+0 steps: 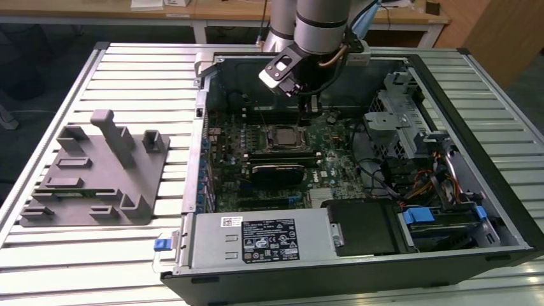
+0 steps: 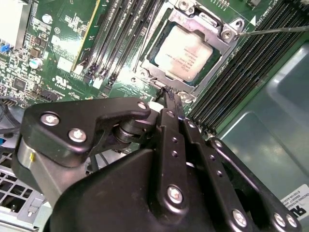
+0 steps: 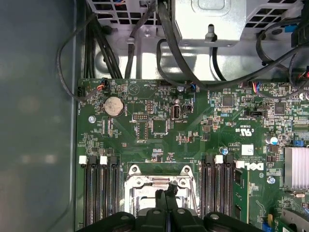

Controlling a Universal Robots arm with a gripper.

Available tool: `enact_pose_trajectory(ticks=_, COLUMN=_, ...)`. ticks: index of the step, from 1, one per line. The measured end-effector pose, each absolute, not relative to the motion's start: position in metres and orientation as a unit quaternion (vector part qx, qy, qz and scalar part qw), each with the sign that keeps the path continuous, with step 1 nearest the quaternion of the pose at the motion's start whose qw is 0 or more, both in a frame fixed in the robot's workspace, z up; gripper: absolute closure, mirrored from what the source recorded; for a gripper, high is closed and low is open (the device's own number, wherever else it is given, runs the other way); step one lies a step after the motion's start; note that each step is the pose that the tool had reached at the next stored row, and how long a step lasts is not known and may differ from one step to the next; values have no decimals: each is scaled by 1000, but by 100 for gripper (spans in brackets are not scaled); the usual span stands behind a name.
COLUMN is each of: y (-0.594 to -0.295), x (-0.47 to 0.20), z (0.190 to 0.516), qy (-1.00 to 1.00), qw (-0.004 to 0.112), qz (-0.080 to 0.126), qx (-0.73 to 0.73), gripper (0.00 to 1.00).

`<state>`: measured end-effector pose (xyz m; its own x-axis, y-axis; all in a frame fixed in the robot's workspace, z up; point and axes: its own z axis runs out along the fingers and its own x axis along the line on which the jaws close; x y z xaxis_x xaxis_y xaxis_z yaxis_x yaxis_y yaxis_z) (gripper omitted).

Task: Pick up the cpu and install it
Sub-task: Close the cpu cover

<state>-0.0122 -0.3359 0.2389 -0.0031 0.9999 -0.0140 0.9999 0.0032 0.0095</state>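
The cpu (image 2: 186,50) lies in the socket (image 2: 205,20) on the motherboard (image 3: 159,106), inside the open computer case (image 1: 357,274).

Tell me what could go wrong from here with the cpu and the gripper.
1. The gripper, fingers shut, hangs just beside the socket frame. Drifting down, it could strike the frame or scratch the cpu lying inside it.
2. The thin lever wire juts out from the socket. A sideways move might snag it.
3. Memory slots flank the socket closely, leaving little room for error.
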Motion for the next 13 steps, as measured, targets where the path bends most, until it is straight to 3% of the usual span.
enact_pose_trajectory(ticks=13, y=-336, x=-24, z=235, qy=708, qw=8, qz=-2, qx=706, gripper=89)
